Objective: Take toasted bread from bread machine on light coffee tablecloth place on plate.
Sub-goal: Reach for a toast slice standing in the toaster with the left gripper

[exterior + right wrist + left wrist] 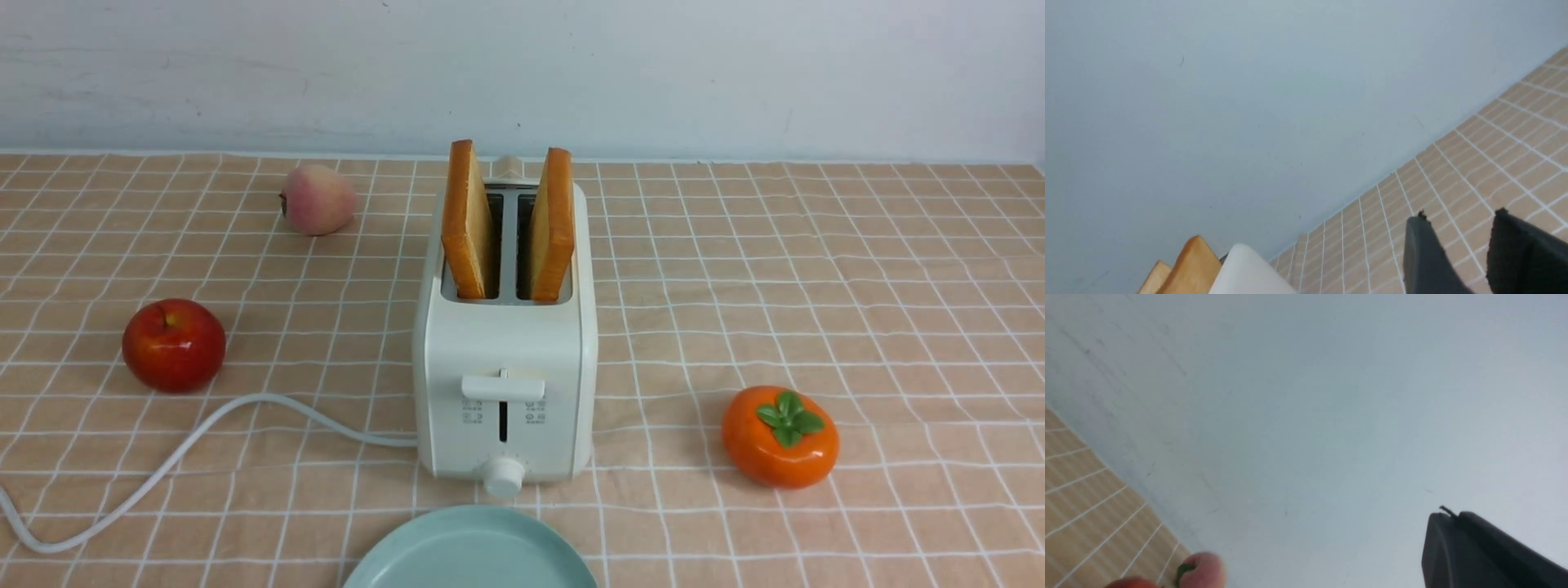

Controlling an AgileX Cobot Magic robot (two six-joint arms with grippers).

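Currently | we note left toast [468,220], right toast [553,224] standing in toaster [504,359] | right claw [1459,232] parted, empty | left claw [1470,551] shut

Left fingers [1474,551] matte black, rounded tips, tiny frayed nick on top, right fingers [1523,253] dark charcoal, tapered, ragged-edged tips

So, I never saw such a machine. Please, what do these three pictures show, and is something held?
It is a robot with two arms. The front picture, taken between them, shows a white toaster on a checked cloth, two slices of toast standing in its slots, a blue plate nearer the camera, and a red apple, a peach and a persimmon around. The other pictures come from cameras on the wrists. The right fingers are apart and empty; both left fingers show, shut together. Nothing held is visible.
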